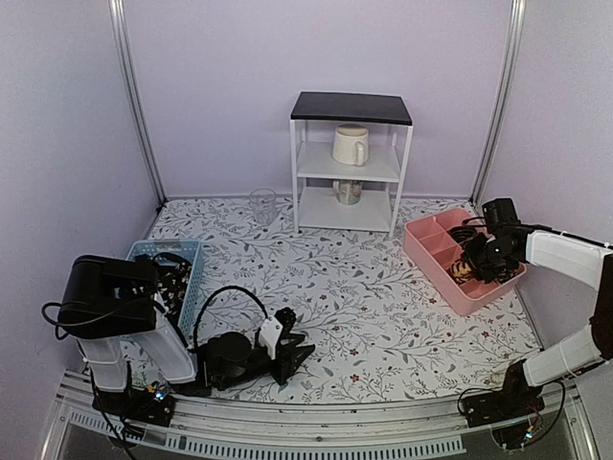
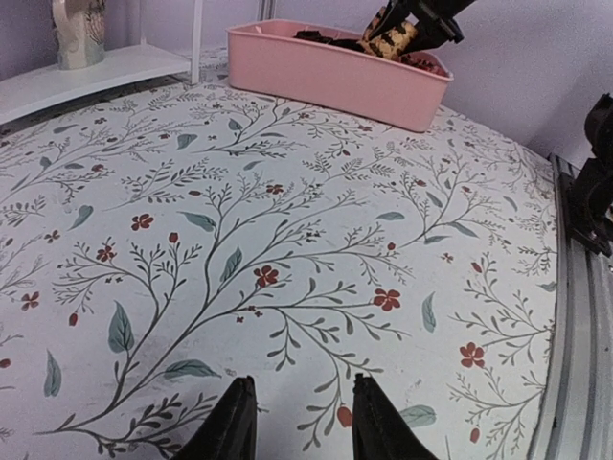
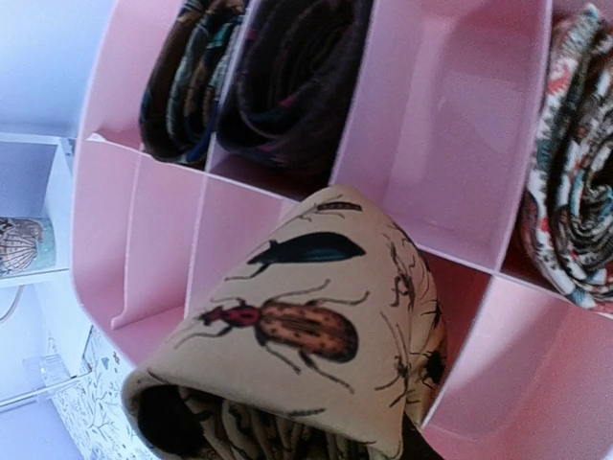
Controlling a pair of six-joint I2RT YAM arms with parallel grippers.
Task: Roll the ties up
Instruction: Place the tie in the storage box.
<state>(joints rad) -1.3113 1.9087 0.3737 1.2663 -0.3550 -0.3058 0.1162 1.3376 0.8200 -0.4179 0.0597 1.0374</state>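
Observation:
A rolled tan tie (image 3: 306, 326) printed with beetles fills the right wrist view, hanging over a compartment of the pink divided tray (image 3: 421, 125). My right gripper (image 1: 476, 261) is shut on this tie (image 1: 465, 270); the roll hides its fingers in its own view. Three other rolled ties lie in the tray: a dark one (image 3: 287, 77), a multicoloured one (image 3: 182, 77) and a floral one (image 3: 575, 192). My left gripper (image 2: 299, 393) rests low over the floral tablecloth near the front edge, open, with nothing between its fingers (image 2: 235, 422). Dark ties (image 1: 170, 283) lie in the blue basket (image 1: 182, 251).
A white shelf unit (image 1: 350, 163) with a black top stands at the back centre, holding a cream mug (image 1: 351, 146). A clear glass (image 1: 262, 204) stands to its left. The metal rail (image 1: 316, 422) runs along the near table edge.

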